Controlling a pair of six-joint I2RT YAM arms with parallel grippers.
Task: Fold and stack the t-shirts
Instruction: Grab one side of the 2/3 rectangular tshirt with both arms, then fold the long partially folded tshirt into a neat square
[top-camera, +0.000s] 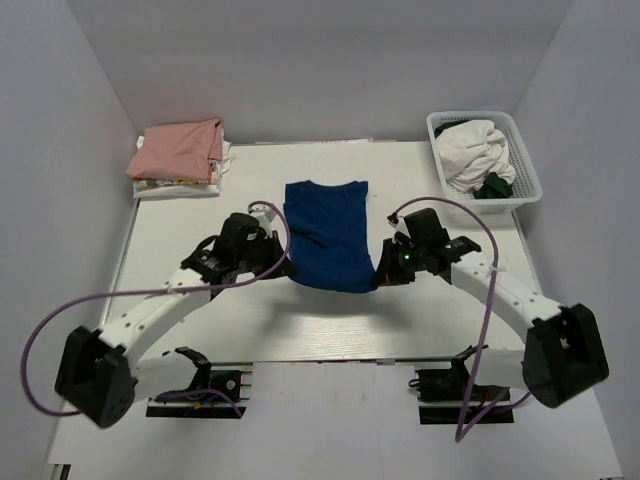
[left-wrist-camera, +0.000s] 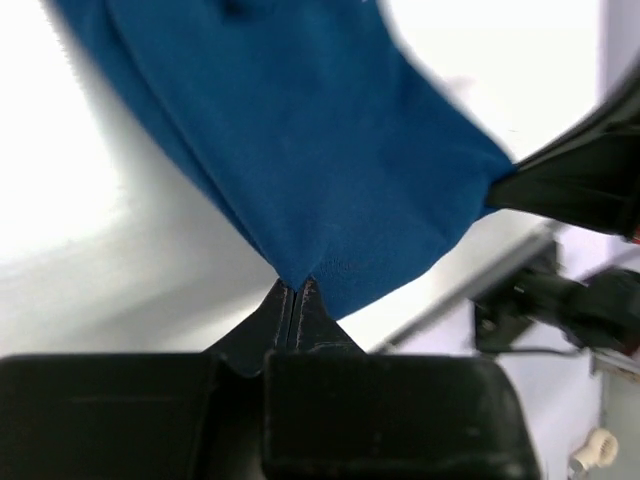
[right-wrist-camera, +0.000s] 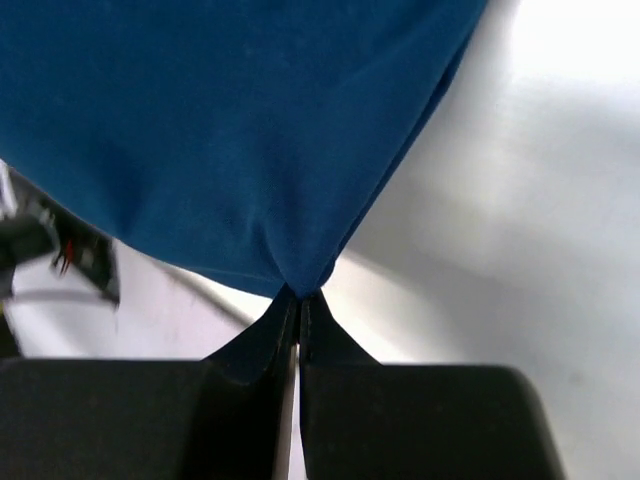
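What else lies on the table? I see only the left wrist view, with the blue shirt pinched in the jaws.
Observer: A salmon-pink shirt tops a folded pile in the far left corner.
Operator: Does the right gripper grip the blue shirt too?
Observer: Yes, its jaws are shut on the blue shirt's other near corner.
Operator: Anything at the far right?
Observer: A white basket holding white cloth.

Basket (top-camera: 529, 166) w/ white cloth (top-camera: 470, 148), far-R table (top-camera: 250, 320) corner
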